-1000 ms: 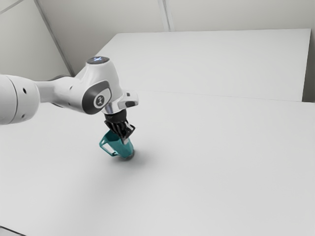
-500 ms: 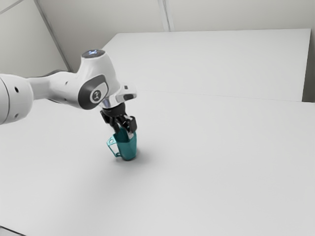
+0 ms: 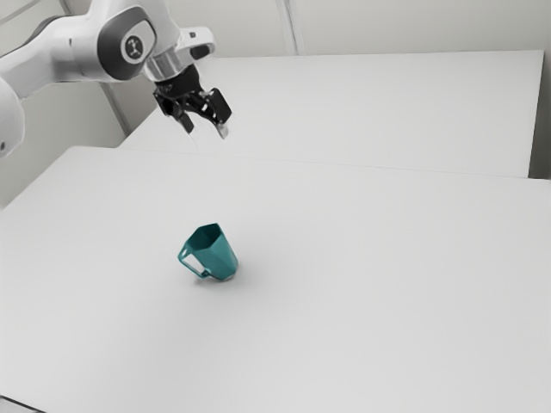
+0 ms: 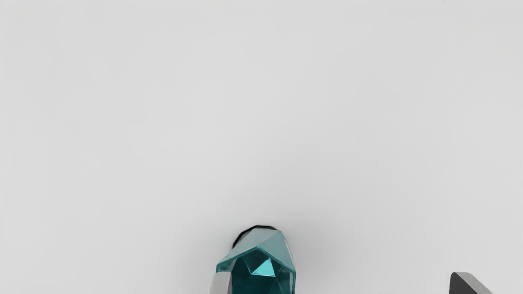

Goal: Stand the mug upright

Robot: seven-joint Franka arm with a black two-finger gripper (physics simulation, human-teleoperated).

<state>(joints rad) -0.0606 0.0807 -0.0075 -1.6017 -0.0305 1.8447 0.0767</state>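
The mug (image 3: 217, 256) is leaning on the bench (image 3: 387, 284), its mouth tipping toward the exterior view's left, where the handle (image 3: 191, 268) is pointing. Whether the handle is bearing on the bench is hard to tell from this angle. The gripper (image 3: 207, 131) is hanging well above, its fingers (image 4: 221, 283) standing wide apart and holding nothing. So the job is sitting, I judge, at the righting step, with the tilt needing correction. The next move is calling for lowering, closing across the upper walls, turning the mug onto its base and letting go gently.
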